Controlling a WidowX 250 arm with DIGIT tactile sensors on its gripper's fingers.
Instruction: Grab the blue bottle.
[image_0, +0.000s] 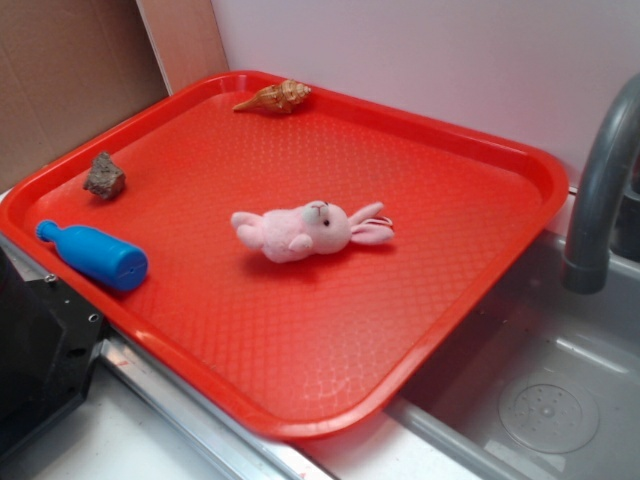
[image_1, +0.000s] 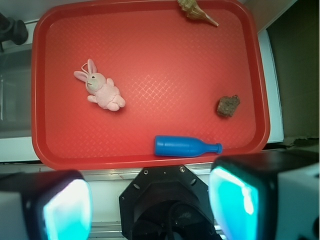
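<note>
The blue bottle (image_0: 92, 255) lies on its side on the red tray (image_0: 330, 400), close to the tray's left rim, cap pointing back-left. In the wrist view the bottle (image_1: 185, 146) lies near the tray's lower rim (image_1: 100, 161), cap to the right. My gripper (image_1: 150, 205) is high above the scene and off the tray, over the robot base. Its jaws stand wide apart with nothing between them. The gripper does not show in the exterior view.
A pink plush rabbit (image_0: 308, 230) lies mid-tray. A brown rock (image_0: 105, 177) sits behind the bottle, a seashell (image_0: 273, 98) at the far rim. A sink (image_0: 540, 400) with a grey faucet (image_0: 600, 190) is on the right, cardboard (image_0: 70, 70) at back left.
</note>
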